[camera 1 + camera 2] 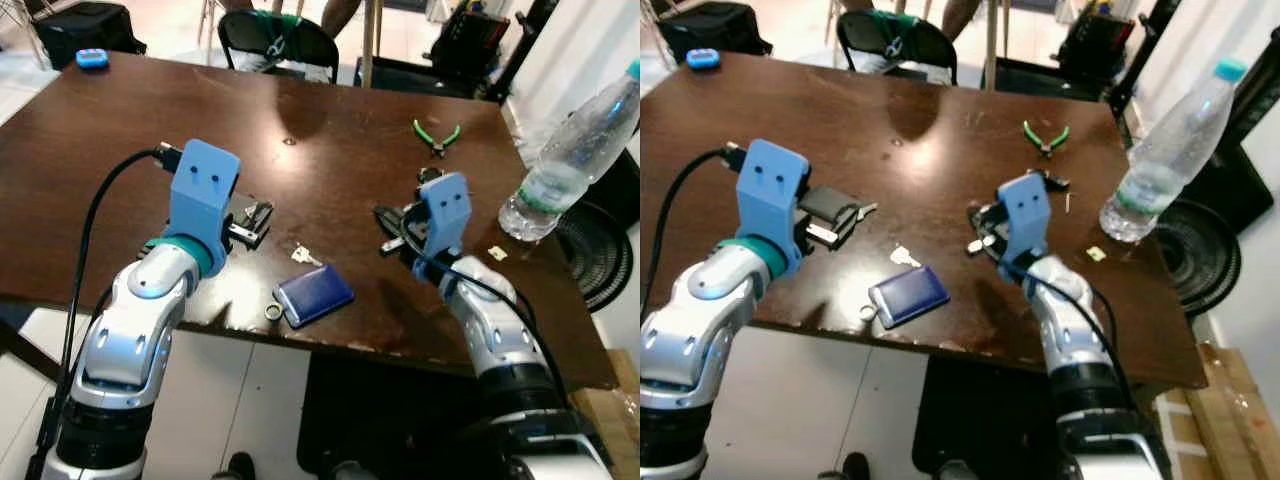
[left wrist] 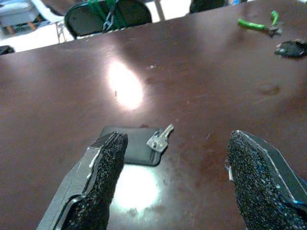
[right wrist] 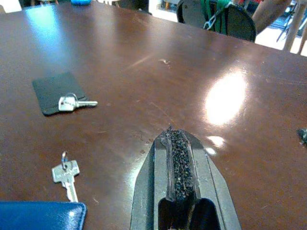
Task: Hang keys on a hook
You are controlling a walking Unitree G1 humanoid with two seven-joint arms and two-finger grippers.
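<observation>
With the left gripper (image 2: 172, 182) spread wide over the key (image 2: 160, 139) on its dark pad (image 2: 129, 151) and the right gripper (image 3: 180, 177) pressed closed and empty, the flat key may skid off the slick table (image 1: 330, 150) when pinched

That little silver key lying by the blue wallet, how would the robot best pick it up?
The key lies flat on the table, so probably from straight above, fingers closing across its broad head near the ring, where there is most to pinch. The blue wallet crowds its blade end, so the ring end looks freer.
</observation>
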